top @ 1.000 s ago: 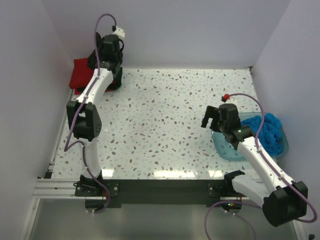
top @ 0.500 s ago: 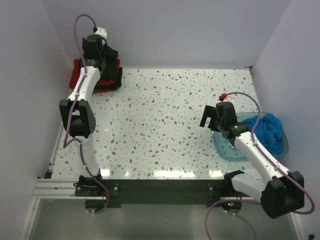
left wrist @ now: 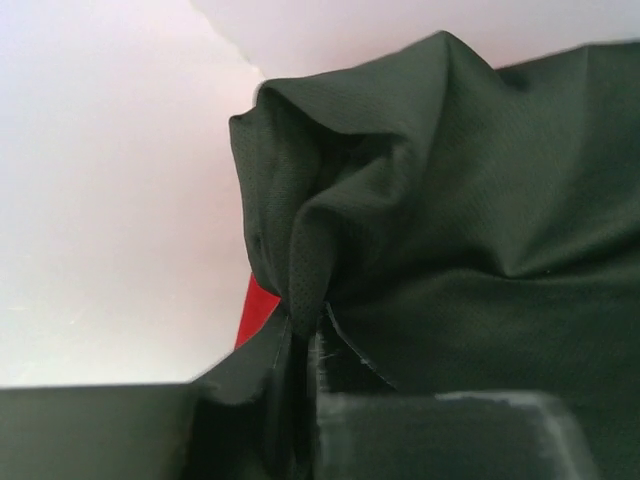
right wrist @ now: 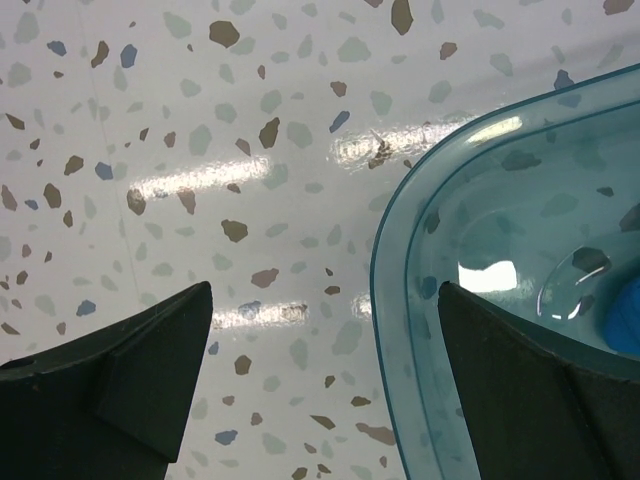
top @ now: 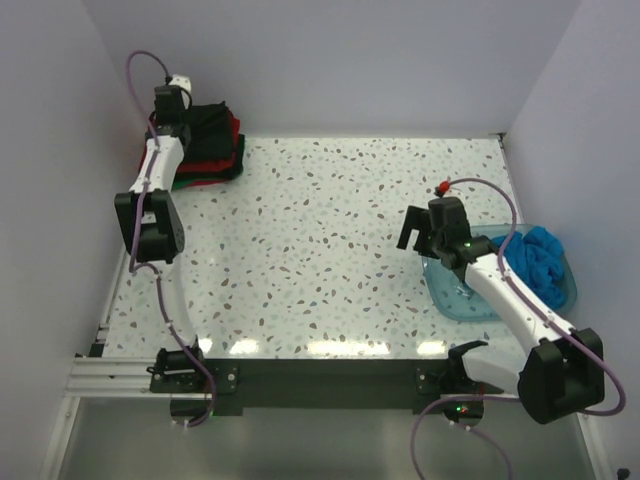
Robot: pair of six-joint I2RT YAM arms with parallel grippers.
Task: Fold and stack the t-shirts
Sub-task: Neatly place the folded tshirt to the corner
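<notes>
A stack of t-shirts lies in the back left corner: a black t-shirt (top: 212, 122) on top, a red one (top: 222, 157) under it, and a dark green edge (top: 200, 181) at the bottom. My left gripper (top: 170, 106) is at the stack's left end, shut on a bunched fold of the black t-shirt (left wrist: 420, 200); a sliver of the red t-shirt (left wrist: 258, 308) shows beside it. A bright blue t-shirt (top: 540, 262) lies crumpled in the tub. My right gripper (top: 420, 228) is open and empty, and hovers over the table at the tub's left rim (right wrist: 385, 290).
The translucent blue plastic tub (top: 450, 297) sits at the right edge of the speckled table (top: 320, 240). White walls close in behind the stack and on both sides. The right arm's purple cable arches over the tub.
My left gripper has moved left across the stack, drawing the black t-shirt over the red one. My right gripper has shifted slightly left and stays open.
</notes>
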